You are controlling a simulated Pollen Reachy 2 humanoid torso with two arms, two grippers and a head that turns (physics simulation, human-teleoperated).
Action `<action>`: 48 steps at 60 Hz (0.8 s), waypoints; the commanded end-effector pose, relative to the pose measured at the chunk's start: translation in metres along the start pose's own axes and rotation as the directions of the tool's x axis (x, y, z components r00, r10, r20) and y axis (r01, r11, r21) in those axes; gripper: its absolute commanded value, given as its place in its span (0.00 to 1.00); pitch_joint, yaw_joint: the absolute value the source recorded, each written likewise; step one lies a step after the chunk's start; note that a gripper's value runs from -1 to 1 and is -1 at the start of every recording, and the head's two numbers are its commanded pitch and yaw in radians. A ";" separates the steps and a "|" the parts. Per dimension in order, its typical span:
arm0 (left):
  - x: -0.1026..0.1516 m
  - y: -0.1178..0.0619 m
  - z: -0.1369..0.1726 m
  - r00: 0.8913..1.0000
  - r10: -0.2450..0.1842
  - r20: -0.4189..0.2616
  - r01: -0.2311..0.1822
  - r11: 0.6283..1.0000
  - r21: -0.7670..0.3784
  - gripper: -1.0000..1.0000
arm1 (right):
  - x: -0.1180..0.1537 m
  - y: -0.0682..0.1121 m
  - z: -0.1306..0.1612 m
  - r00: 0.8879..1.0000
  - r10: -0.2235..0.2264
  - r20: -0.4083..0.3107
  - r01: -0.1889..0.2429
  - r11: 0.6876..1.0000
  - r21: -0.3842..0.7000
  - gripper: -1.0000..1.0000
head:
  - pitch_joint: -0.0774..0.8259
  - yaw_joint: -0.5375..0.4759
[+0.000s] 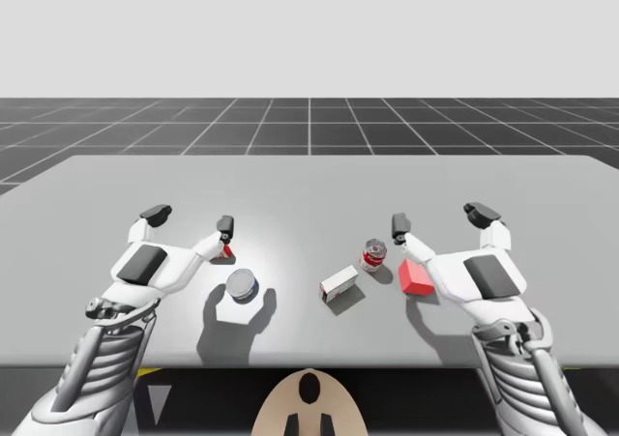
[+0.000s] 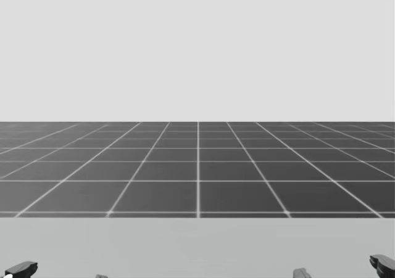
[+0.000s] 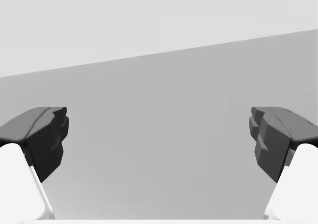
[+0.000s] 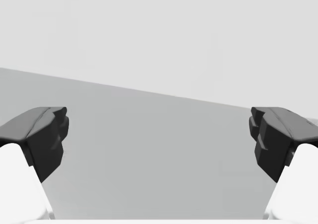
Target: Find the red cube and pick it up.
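Left fingers (image 3: 47,134) and right fingers (image 4: 278,139) both spread wide, holding nothing, over the grey desk (image 1: 309,180).
Just under the tip of the inner left finger lies a partly hidden red-and-white object (image 1: 226,252); whether they touch cannot be told. Rightward, between the two arms' fingers, stand a round silver-topped can (image 1: 242,284), a white-and-red box (image 1: 338,283) and a red-and-white can (image 1: 373,254). The red cube (image 1: 416,277) lies just beside the inner right finger.
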 end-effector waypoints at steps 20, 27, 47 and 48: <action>-0.001 0.001 0.000 1.000 0.003 0.000 -0.003 1.000 0.004 0.00 | 0.001 -0.001 0.000 1.000 -0.028 -0.010 0.028 0.999 -0.015 0.00 | 0.21 0.54; -0.001 0.002 0.000 1.000 0.003 0.001 -0.003 1.000 0.005 0.00 | 0.001 -0.001 0.000 1.000 -0.027 -0.011 0.027 0.999 -0.019 0.00 | 0.31 0.53; 0.000 0.003 -0.001 1.000 -0.001 0.005 0.001 1.000 0.009 0.00 | 0.001 -0.001 -0.001 1.000 -0.028 -0.009 0.028 0.999 -0.024 0.00 | 0.57 0.51; 0.000 0.003 -0.001 1.000 -0.001 0.005 0.001 1.000 0.009 0.00 | 0.001 -0.001 -0.001 1.000 -0.028 -0.010 0.028 0.999 -0.024 0.00 | 0.57 0.50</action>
